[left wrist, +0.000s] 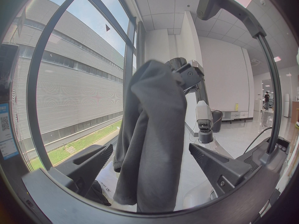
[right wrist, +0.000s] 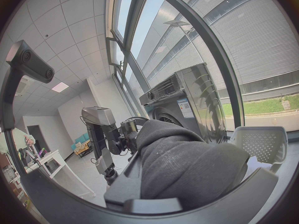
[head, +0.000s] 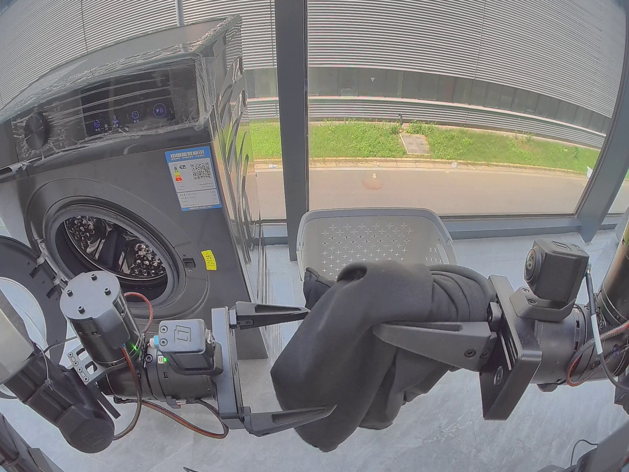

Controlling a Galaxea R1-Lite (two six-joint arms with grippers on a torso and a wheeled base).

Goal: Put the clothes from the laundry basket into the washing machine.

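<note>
The washing machine's (head: 219, 231) drum mouth (head: 111, 247) stands open, but the left arm (head: 98, 316) partly fronts it.

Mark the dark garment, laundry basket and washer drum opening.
dark garment (head: 341, 349), head view, middle of the hanging fabric.
laundry basket (head: 373, 237), head view, perforated back wall.
washer drum opening (head: 113, 250), head view, drum interior.

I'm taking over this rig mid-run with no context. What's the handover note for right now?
Right gripper: shut on the dark grey garment, held up in front of the laundry basket.
Left gripper: open, fingers either side of the hanging cloth, not closed on it.
Washing machine: to the left, door open; no clothes in the visible part of the drum.
Done: garment is out of the basket.
Left: get it into the drum. What remains in the basket is hidden behind the garment.
</note>
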